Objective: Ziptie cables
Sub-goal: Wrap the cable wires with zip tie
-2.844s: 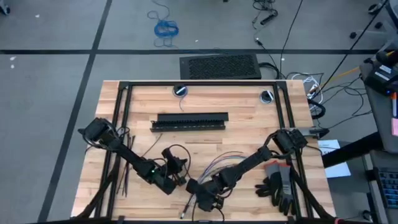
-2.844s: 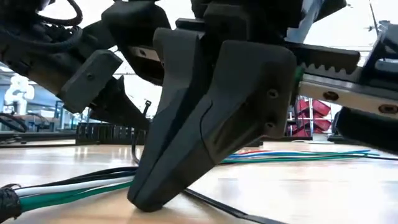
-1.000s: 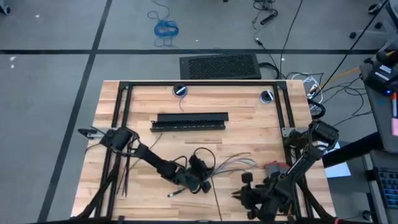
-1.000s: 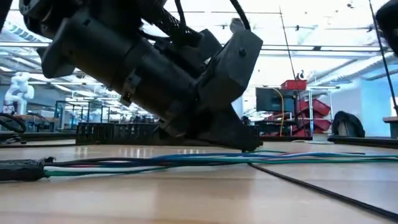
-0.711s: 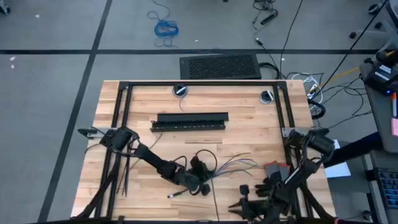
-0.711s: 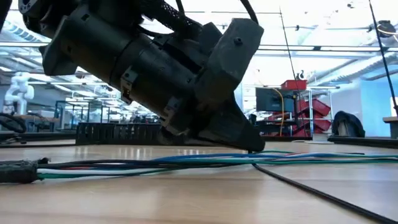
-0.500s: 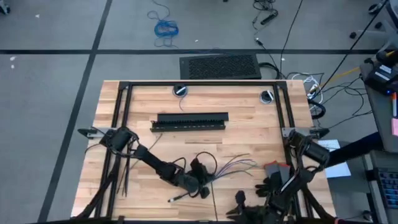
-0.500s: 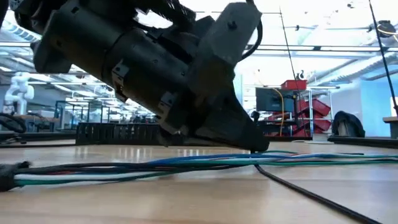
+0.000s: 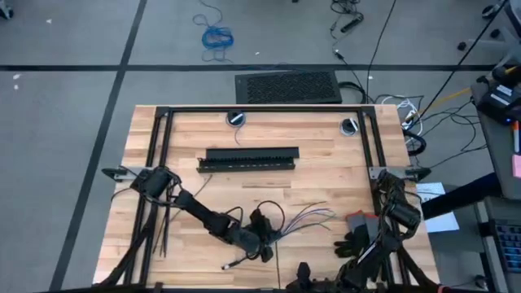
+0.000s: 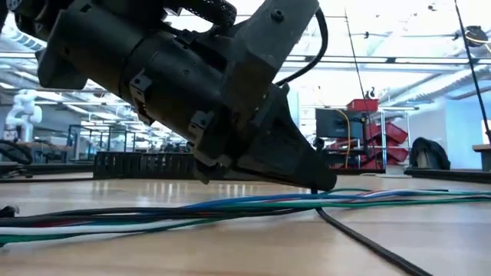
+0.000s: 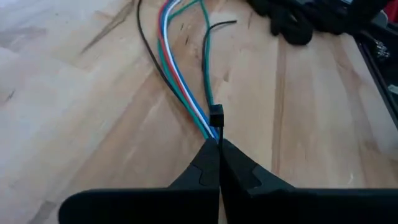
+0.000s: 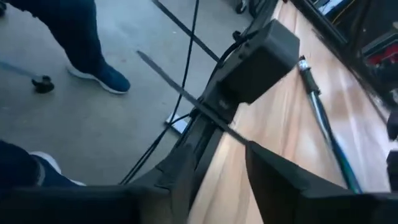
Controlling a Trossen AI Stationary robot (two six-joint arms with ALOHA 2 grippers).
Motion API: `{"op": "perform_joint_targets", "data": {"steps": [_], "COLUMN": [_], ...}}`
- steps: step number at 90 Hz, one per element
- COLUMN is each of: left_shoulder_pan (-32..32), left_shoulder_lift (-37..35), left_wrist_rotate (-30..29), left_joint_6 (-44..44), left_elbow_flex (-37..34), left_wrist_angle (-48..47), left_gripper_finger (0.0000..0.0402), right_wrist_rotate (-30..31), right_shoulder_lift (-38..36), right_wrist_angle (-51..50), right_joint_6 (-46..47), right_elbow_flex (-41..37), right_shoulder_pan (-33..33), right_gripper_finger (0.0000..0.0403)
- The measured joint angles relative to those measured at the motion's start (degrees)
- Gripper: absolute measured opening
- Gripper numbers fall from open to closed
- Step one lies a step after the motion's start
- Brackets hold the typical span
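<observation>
High view: your left gripper (image 9: 269, 244) sits low over the near-centre of the wooden table (image 9: 326, 175), on the cables (image 9: 305, 217), which fan out to the right of it toward the black gloves (image 9: 358, 242). In the left wrist view the two fingers (image 11: 205, 171) are pressed together with no gap, their tips on the bundle where a small black block sits on the wires; whether they pinch the wires themselves you cannot tell. The low view shows the cables (image 10: 230, 208) lying flat on the wood beneath that gripper, with a thin black strip running off toward the near right. Spare zipties (image 9: 165, 232) lie near the left edge of the table, well apart from the bundle. Your right gripper (image 9: 303, 277) is at the near edge, right of centre; in the right wrist view a ziptie (image 12: 186, 96) runs from the tip of the right-hand one of its open fingers, out over the table edge and the floor, where a person's shoe (image 12: 99, 73) shows. The long black bar (image 9: 248, 158) lies farther back.
</observation>
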Motion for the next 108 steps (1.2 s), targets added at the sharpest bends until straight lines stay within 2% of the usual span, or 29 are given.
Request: {"op": "perform_joint_targets", "data": {"steps": [9, 18, 46, 73, 87, 108], "left_shoulder_pan": [0.3, 0.9, 1.0, 0.6, 0.6, 0.6], "left_shoulder_lift": [0.0, 0.0, 0.0, 0.0, 0.0, 0.0], "left_wrist_rotate": [-0.6, -1.6, -1.5, -0.5, -0.4, 0.4], "left_joint_6": [-2.6, -7.0, -7.6, -9.0, -9.1, -9.0], "left_elbow_flex": [0.0, 0.0, 0.0, 0.0, 0.0, 0.0], "left_wrist_angle": [0.0, -0.1, 0.0, 0.2, 1.4, 2.6], "left_gripper_finger": [0.0, 0.0, 0.0, 0.0, 0.0, 0.0], "right_wrist_rotate": [-6.2, -9.6, -2.3, -2.5, -6.7, -6.9], "right_shoulder_lift": [0.2, 0.4, 0.3, 0.5, 0.6, 2.3], "right_wrist_angle": [0.6, 0.2, 0.6, 4.1, 5.3, 7.4], "right_joint_6": [1.6, 2.0, 2.3, 0.8, 4.9, 5.1], "right_elbow_flex": [0.8, 0.7, 0.7, 0.7, 0.7, 0.7], "right_shoulder_pan": [0.0, 0.5, 0.1, -1.1, -2.0, -2.8], "right_gripper_finger": [0.0157, 0.0158, 0.0158, 0.0158, 0.0157, 0.0147]}}
